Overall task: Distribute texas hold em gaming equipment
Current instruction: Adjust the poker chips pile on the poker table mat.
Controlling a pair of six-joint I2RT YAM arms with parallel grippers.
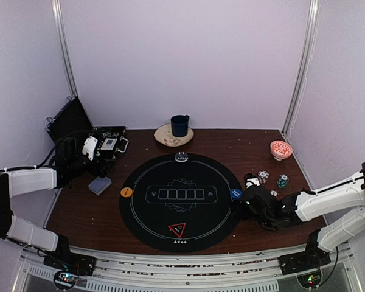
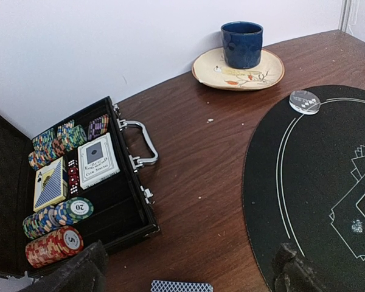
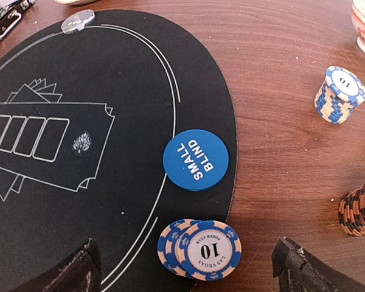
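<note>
Brown table [image 2: 194, 176] — left gripper [image 2: 185, 267] and right gripper [image 3: 188, 267] agape; only left wrist shows case [image 2: 134, 204] chips [image 2: 55, 219].

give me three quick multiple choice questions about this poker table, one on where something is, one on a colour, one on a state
1. The small blind disc lies: A on the mat's edge; B at the mat's centre; C off the mat.
2. The mug is: A red; B blue; C white.
3. The case is: A shut; B upside down; C open.
Answers: A, it sits just inside the mat's rim; B, its glaze is dark blue; C, its lid is back, with chips and cards showing.
</note>
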